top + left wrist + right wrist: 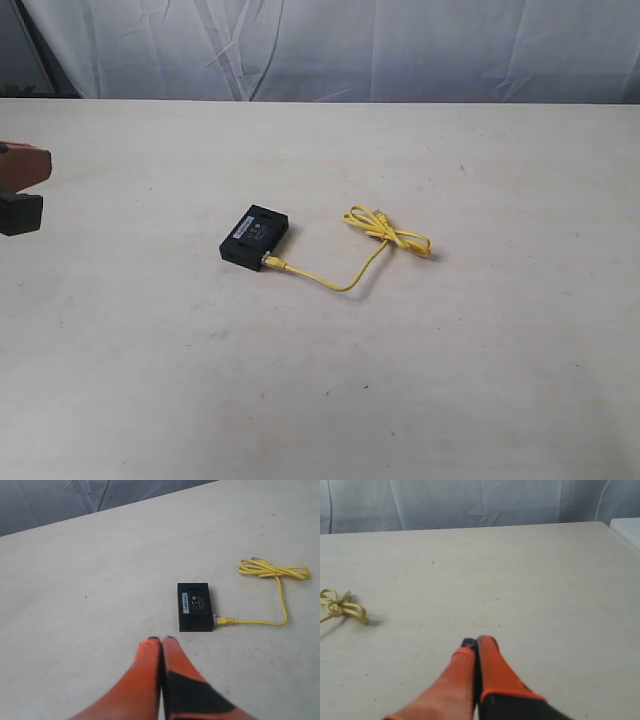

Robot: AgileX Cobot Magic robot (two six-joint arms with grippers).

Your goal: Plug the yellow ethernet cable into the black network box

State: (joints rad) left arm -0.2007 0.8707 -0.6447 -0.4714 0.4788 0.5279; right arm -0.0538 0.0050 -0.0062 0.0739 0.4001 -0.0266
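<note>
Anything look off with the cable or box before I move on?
Nothing stands out. The cable lies flat, plug end at the box's side, spare length in a tidy bundle. No damage visible.

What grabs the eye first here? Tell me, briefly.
The yellow ethernet cable stands out on the pale table, loop bundled right of centre, one end at the side of the black network box mid-table. The left gripper and right gripper are shut, holding nothing.
</note>
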